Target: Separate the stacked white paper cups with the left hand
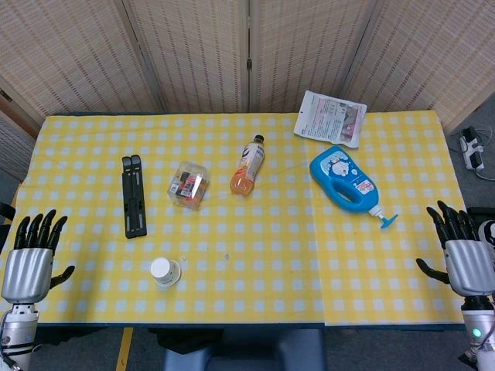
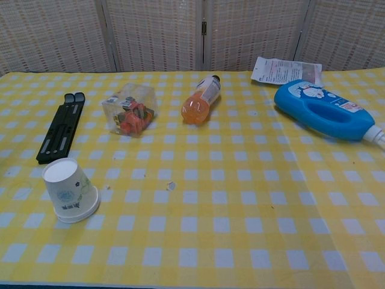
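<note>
Head view shows my left robot hand [image 1: 29, 259] and right robot hand [image 1: 464, 255] spread wide, holding nothing; cups [image 1: 165, 271] sit upside down on the bench [image 1: 271, 255] at seven o'clock.

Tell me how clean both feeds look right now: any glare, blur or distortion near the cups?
Head view: even, soft light, no glare, sharp; the paper cups look small and cast little shadow. Chest view: slightly softer and a touch hazy, the table edges bowed by the wide lens; cups still clear. Neither robot hand shows there; left robot hand is sharp in the head view.
</note>
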### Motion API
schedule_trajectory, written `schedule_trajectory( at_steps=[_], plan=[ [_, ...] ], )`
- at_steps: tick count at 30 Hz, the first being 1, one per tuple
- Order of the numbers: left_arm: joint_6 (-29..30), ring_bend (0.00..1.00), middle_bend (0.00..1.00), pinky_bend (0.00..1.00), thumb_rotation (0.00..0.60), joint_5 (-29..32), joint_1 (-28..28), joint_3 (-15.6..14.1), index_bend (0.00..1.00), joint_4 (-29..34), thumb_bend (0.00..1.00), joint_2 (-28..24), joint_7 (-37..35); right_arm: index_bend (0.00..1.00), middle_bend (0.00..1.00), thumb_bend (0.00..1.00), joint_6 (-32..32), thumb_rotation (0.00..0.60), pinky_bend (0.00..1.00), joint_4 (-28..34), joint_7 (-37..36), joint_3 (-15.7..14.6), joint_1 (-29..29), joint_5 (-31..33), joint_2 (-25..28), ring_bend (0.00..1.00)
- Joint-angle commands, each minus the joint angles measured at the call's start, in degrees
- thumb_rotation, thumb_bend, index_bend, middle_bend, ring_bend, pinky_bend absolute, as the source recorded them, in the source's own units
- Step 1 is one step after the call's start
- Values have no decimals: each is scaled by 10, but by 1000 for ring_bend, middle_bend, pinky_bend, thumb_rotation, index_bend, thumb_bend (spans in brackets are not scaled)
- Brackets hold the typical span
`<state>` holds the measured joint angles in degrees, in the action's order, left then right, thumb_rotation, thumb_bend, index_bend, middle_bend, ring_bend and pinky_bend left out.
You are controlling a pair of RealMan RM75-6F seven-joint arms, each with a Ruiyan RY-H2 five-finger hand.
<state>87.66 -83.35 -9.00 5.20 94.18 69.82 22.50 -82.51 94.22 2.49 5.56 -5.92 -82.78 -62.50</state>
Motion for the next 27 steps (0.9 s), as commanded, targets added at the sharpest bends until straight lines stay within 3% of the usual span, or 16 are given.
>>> schedule_trajectory(
  at_steps=[1,12,19,27],
  plan=[
    [-8,78,87,0,600,5,-2,-1,148,-1,152,0,5,0,0,228,-1,600,0,1,-1,0,0,-1,0,0],
    [-58,78,87,0,600,-11,-29,-8,179,11,173,-26,-7,0,0,228,-16,600,0,10,0,6,1,-6,6,0],
    [-157,76,87,0,600,-51,-88,-23,196,50,234,-75,-24,0,0,228,-27,600,0,25,9,12,3,-6,17,0],
    [-263,76,87,0,600,-74,-158,-31,202,69,255,-90,-17,0,0,228,-30,600,0,27,6,12,2,-10,20,0]
  ],
)
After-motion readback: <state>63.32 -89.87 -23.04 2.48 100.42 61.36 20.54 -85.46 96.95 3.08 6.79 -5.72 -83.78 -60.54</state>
